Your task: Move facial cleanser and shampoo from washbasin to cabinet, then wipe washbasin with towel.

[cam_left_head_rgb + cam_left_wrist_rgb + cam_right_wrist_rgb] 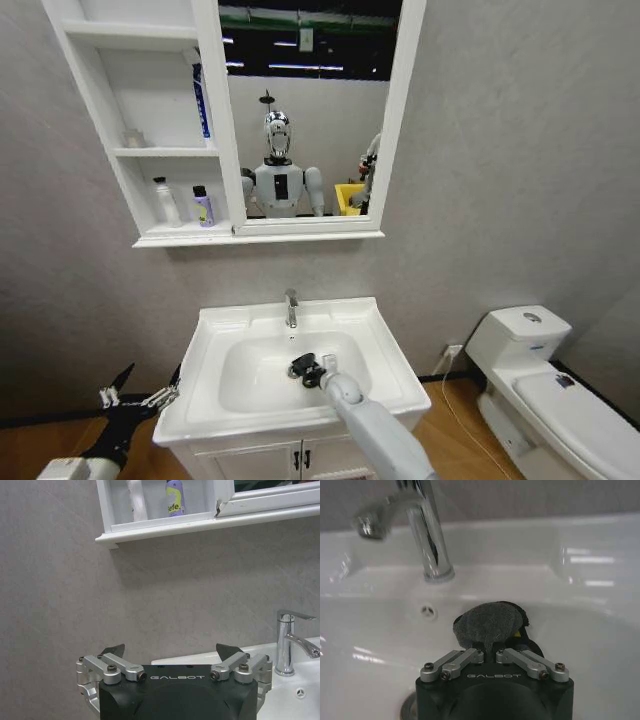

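**Ana:** What do we see in the washbasin (215, 330)?

**Ben:** We see our right tool (306, 368) down inside the bowl, in front of the tap (291, 308). Its fingers are pinched almost closed on the towel (490, 624). The towel is dark grey and bunched up at the fingertips.

**Ana:** Is the towel touching the bowl?

**Ben:** We cannot tell for sure. It sits low in the bowl, at about 6 o'clock from the tap in the head view. In the right wrist view a small round hole (427, 611) in the bowl wall is just beside the towel.

**Ana:** Where is our left tool (140, 391)?

**Ben:** It hangs off the washbasin's left side, at about 9 o'clock from the bowl. Its fingers are spread wide, and it holds nothing.

**Ana:** And the cabinet (150, 150)?

**Ben:** It is on the wall at 12 o'clock, above the washbasin. Its mirror (305, 110) is on the right part. In the lowest shelf space we see a white bottle (166, 203) and a small purple bottle (203, 207) standing close together. A blue and white tube (201, 100) leans in the middle space, against the mirror side.

**Ana:** What is off to the right?

**Ben:** A white toilet (545, 390), at about 3 o'clock, well apart from the washbasin.
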Controlling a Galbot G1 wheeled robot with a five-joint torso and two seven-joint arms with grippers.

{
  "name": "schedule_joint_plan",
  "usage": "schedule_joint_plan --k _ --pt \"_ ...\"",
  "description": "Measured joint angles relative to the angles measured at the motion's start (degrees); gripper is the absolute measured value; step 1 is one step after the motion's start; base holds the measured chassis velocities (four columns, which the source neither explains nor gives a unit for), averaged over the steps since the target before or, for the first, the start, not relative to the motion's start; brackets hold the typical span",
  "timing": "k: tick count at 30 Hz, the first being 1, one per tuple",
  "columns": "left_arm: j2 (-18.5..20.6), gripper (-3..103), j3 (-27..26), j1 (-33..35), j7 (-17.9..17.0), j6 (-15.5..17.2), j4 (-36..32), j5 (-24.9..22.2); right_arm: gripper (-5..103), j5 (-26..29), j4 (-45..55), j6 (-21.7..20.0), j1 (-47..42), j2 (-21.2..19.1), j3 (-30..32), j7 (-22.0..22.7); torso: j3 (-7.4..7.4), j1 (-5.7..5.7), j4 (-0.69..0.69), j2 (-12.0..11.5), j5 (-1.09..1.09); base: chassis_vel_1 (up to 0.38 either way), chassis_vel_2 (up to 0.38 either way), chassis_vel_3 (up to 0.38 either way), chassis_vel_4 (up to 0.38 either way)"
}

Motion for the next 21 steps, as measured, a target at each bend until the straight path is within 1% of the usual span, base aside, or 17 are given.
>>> schedule_joint_plan --k 1,3,4,6,7,8,9,10,11,13,14,15,16,18,21 --pt "0.0 100 0.0 0.0 0.0 0.0 0.0 0.0 5 -1.85 3.32 2.19 -1.61 -0.78 1.64 -1.26 0.0 0.0 0.04 0.0 -0.01 0.0 0.0 0.0 0.0" --pt "0.0 100 0.0 0.0 0.0 0.0 0.0 0.0 5 -5.39 11.61 4.86 -6.48 -2.69 5.57 -2.73 0.0 0.0 0.01 0.01 0.01 0.0 0.0 0.0 0.0" --pt "0.0 100 0.0 0.0 0.0 0.0 0.0 0.0 5 -5.39 11.61 4.86 -6.48 -2.69 5.57 -2.73 0.0 0.0 0.01 0.01 0.01 0.0 0.0 0.0 0.0" --pt "0.0 100 0.01 0.0 0.0 -0.01 0.0 0.0 5 -6.94 18.15 4.64 -10.05 -4.84 9.12 -2.8 -0.01 -0.01 -0.03 0.01 -0.01 0.0 0.0 0.0 0.0" --pt "0.0 100 0.0 0.0 0.0 0.0 0.0 0.0 5 -6.75 21.23 4.06 -11.61 -6.2 11.18 -2.9 -0.01 -0.01 -0.03 0.01 0.02 0.0 0.0 0.0 0.0" --pt "0.0 100 0.0 0.0 0.0 0.0 0.0 0.0 5 -6.75 21.23 4.06 -11.61 -6.2 11.18 -2.9 -0.01 -0.01 -0.03 0.01 0.02 0.0 0.0 0.0 0.0" --pt "0.0 100 -0.01 0.0 0.0 -0.01 0.0 0.01 5 -6.09 22.66 4.07 -12.26 -7.85 13.12 -3.16 -0.01 -0.01 -0.02 0.02 0.0 0.0 0.0 0.0 0.0" --pt "0.0 100 -0.01 0.0 0.0 -0.01 0.0 0.0 5 -5.44 22.54 4.95 -12.26 -9.08 14.45 -3.57 -0.01 -0.02 -0.03 0.02 -0.02 0.0 0.0 0.0 0.0" --pt "0.0 100 -0.01 0.0 0.0 -0.01 0.0 0.0 5 -5.44 22.54 4.95 -12.26 -9.08 14.45 -3.57 -0.01 -0.02 -0.03 0.02 -0.02 0.0 0.0 0.0 0.0" --pt "0.0 100 -0.01 0.0 0.0 -0.01 0.0 0.0 5 -3.49 19.32 6.83 -10.87 -10.73 16.24 -4.46 0.0 -0.01 -0.02 0.02 0.01 0.0 0.0 0.0 0.0" --pt "0.0 100 -0.01 0.0 0.0 -0.01 0.0 0.0 5 -3.49 19.32 6.83 -10.87 -10.73 16.24 -4.46 0.0 -0.01 -0.02 0.02 0.01 0.0 0.0 0.0 0.0" --pt "0.0 100 0.0 0.0 0.0 -0.01 0.0 0.0 5 -2.04 17.41 7.25 -9.79 -10.93 16.83 -4.48 0.0 0.0 -0.02 0.01 0.0 0.0 0.0 0.0 0.0" --pt "0.0 100 -0.01 0.0 0.0 -0.01 0.0 0.0 5 -0.53 15.26 7.44 -8.62 -10.71 17.19 -4.58 0.0 0.0 0.0 0.01 0.0 0.0 0.0 0.0 0.0" --pt "0.0 100 -0.01 0.0 0.0 -0.01 0.0 0.0 5 0.01 14.02 7.69 -7.96 -10.37 17.26 -4.74 0.0 0.0 0.0 0.01 -0.01 0.0 0.0 0.0 0.0" --pt "0.0 100 0.0 0.0 0.0 -0.01 0.0 0.0 5 0.2 8.82 10.02 -5.34 -8.17 17.18 -5.46 0.0 0.0 0.01 0.0 0.0 0.0 0.0 0.0 0.0"
